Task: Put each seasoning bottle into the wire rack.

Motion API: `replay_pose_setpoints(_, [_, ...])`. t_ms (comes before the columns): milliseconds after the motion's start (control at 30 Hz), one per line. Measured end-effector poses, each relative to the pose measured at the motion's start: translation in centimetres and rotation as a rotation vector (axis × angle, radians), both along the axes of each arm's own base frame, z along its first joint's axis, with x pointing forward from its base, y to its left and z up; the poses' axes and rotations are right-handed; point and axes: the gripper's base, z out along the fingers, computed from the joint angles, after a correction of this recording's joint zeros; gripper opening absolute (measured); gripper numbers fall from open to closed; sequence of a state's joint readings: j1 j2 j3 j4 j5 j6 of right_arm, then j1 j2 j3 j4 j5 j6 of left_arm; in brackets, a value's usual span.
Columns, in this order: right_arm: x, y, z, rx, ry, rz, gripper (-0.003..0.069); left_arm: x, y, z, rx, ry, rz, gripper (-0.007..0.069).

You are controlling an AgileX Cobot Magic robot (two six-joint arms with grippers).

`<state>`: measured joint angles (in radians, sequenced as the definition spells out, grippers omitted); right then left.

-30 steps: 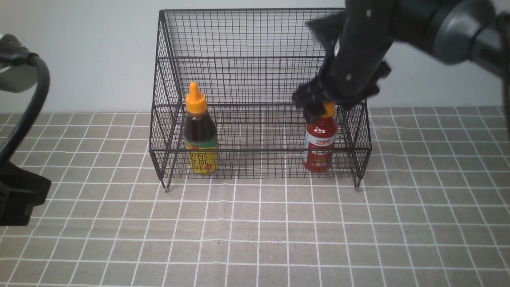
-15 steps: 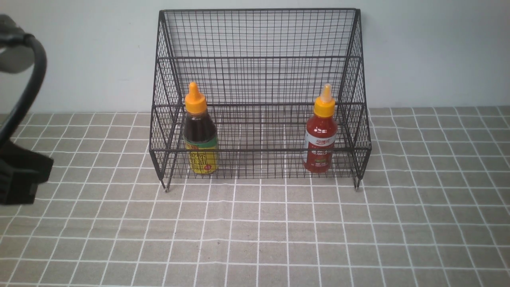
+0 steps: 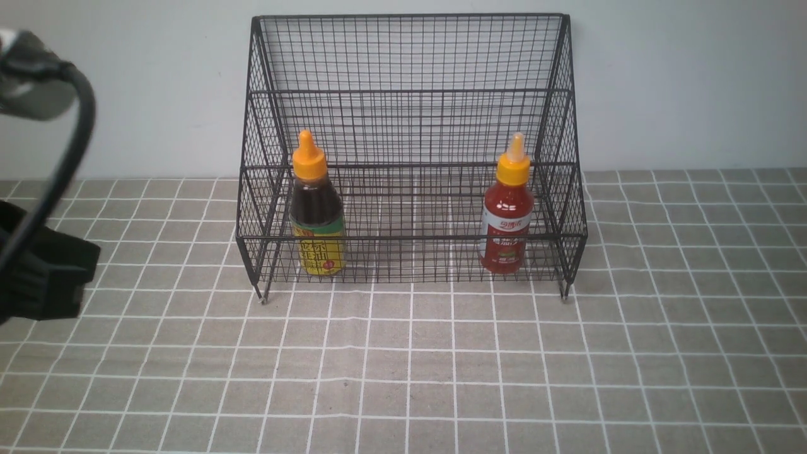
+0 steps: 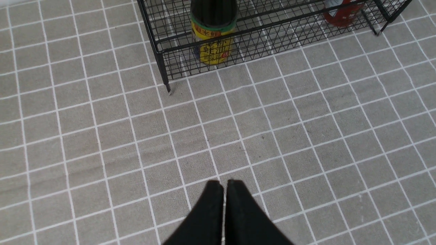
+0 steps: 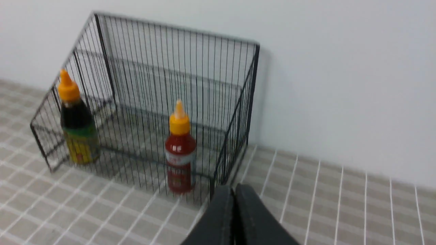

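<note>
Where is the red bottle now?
Front view: the red bottle stands upright inside the wire rack, on its lowest tier by the right wall, far from the dark brown bottle.

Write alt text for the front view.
Two orange-capped bottles stand upright inside a black wire rack against a pale wall: a brown bottle at left, a red bottle at right. Part of the left arm shows at the left edge, over a grey checked cloth.
</note>
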<state>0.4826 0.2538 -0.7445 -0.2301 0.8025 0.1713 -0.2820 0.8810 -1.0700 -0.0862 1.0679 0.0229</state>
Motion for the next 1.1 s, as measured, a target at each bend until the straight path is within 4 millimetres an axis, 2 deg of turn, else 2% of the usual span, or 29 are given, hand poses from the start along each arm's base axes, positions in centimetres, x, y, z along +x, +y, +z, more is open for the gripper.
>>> replay_pose_setpoints(33, [-0.9, -0.4, -0.9, 0.020, -0.059, 0.005, -0.0013, 0.1, 0.0, -0.1, -0.001, -0.004, 0.001, -0.0007])
replay_pose_setpoints(67, [-0.9, -0.4, -1.4, 0.021, -0.074, 0.009, -0.0013, 0.1, 0.0, -0.2, -0.001, -0.001, 0.001, -0.0007])
replay_pose_setpoints(133, [-2.2, -0.9, -4.3, 0.066, -0.200, 0.022, -0.0013, 0.5, -0.1, -0.9, 0.001, -0.005, 0.005, -0.0007])
replay_pose_setpoints(200, [-1.7, -0.7, -5.5, 0.085, -0.179, 0.022, -0.0013, 0.7, -0.2, -1.2, -0.010, -0.017, 0.005, -0.0007])
replay_pose_setpoints(300, [-0.2, 0.3, -6.2, 0.102, -0.064, 0.030, -0.0013, 1.1, -0.3, -1.6, -0.015, -0.024, 0.007, -0.0007])
replay_pose_setpoints(467, [1.3, 1.3, -6.0, 0.112, -0.018, 0.050, -0.0013, 0.9, -0.2, -2.3, -0.018, -0.053, 0.010, -0.0007])
replay_pose_setpoints(667, [1.9, 1.6, -5.9, 0.109, -0.017, 0.057, -0.0013, -2.5, 0.9, -4.1, -0.073, -0.217, 0.028, -0.0007])
replay_pose_setpoints(900, [1.9, 1.6, -5.9, 0.109, -0.017, 0.057, -0.0013, -7.3, 2.4, -7.9, -0.147, -0.440, 0.043, -0.0007])
replay_pose_setpoints(1100, [1.9, 1.6, -5.9, 0.102, -0.020, 0.058, -0.0013, -9.5, 3.0, -9.0, -0.169, -0.511, 0.041, -0.0007])
